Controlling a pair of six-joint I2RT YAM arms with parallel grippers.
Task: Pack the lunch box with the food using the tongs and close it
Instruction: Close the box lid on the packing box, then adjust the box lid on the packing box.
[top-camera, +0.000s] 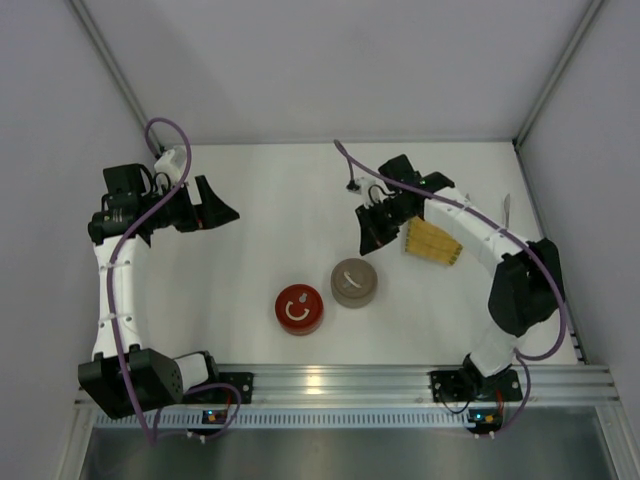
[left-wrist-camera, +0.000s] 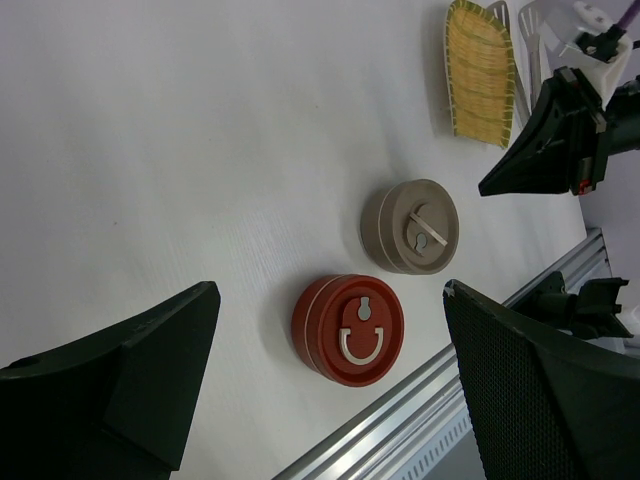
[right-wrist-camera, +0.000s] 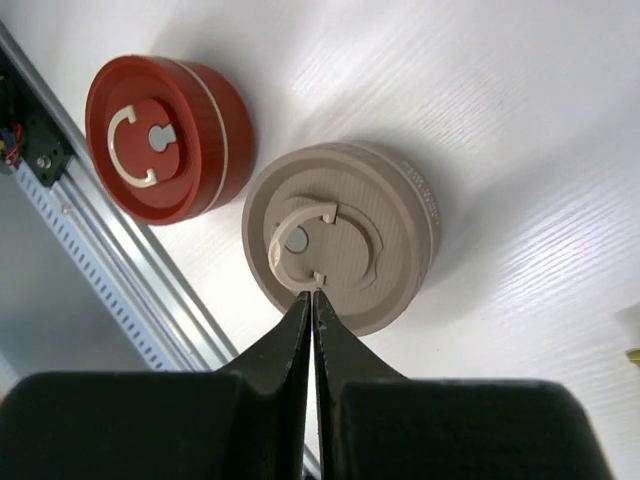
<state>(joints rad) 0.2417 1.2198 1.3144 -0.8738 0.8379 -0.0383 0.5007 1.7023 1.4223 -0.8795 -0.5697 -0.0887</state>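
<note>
The lunch box shows as two round lidded tubs near the front rail, one red (top-camera: 298, 309) (left-wrist-camera: 348, 329) (right-wrist-camera: 165, 135) and one beige (top-camera: 354, 283) (left-wrist-camera: 411, 227) (right-wrist-camera: 345, 235), both with lids on. My right gripper (top-camera: 367, 243) (right-wrist-camera: 312, 294) is shut and empty, its tips some way above the beige lid. At the far left my left gripper (top-camera: 218, 213) (left-wrist-camera: 330, 284) hangs wide open, facing the tubs from a distance. The thin silver tongs (top-camera: 507, 214) lie by the right wall. No food shows.
A yellow ribbed mat (top-camera: 432, 241) (left-wrist-camera: 479, 70) lies right of the right gripper, partly under that arm. The aluminium rail (top-camera: 330, 380) runs along the near table edge. White walls close in the table on three sides.
</note>
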